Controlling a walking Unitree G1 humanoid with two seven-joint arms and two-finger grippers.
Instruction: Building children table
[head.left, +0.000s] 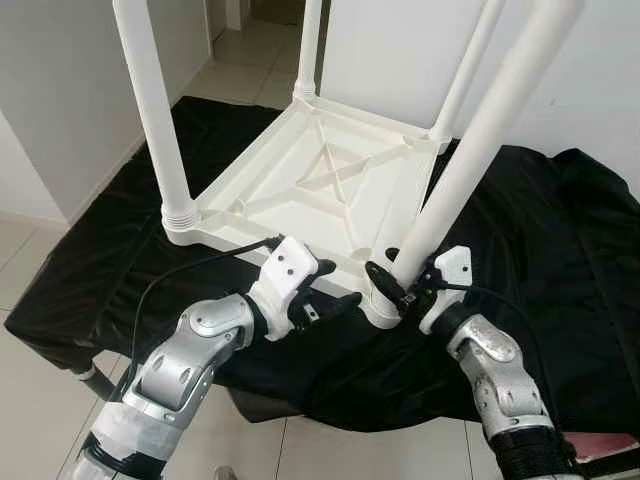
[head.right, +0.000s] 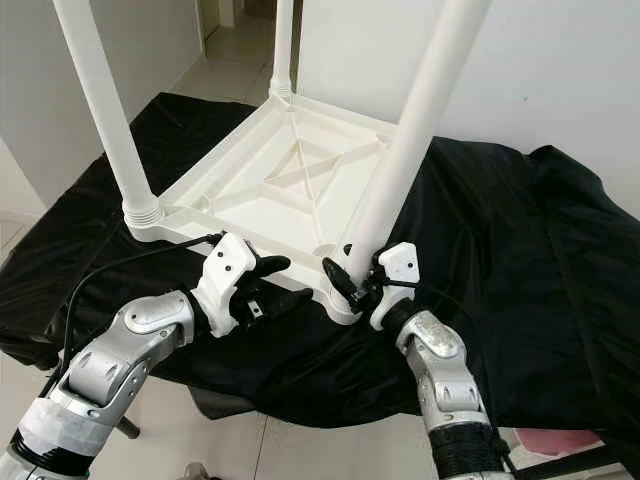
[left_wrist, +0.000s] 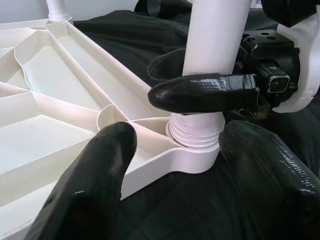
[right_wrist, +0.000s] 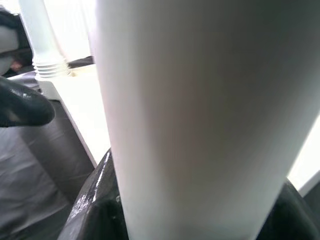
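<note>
A white plastic children's table (head.left: 330, 180) lies upside down on a black cloth (head.left: 560, 260), its legs pointing up. My right gripper (head.left: 395, 280) is shut on the near-right leg (head.left: 470, 150) just above its threaded base, where the leg sits in the corner socket (left_wrist: 195, 150). In the right wrist view that leg (right_wrist: 200, 100) stands close between the black fingers (right_wrist: 95, 200). My left gripper (head.left: 325, 295) is open at the table's near edge, its fingers (left_wrist: 90, 185) spread toward the same corner and holding nothing. The right gripper's finger (left_wrist: 205, 92) lies across the leg.
Three more legs stand in the other corners: near-left (head.left: 155, 120), far-left (head.left: 308, 50), far-right (head.left: 470, 70). The cloth drapes over a low support with a metal leg (head.left: 95, 380). White walls close in on both sides; tiled floor (head.left: 40, 420) lies below. A pink object (head.left: 610, 445) sits at lower right.
</note>
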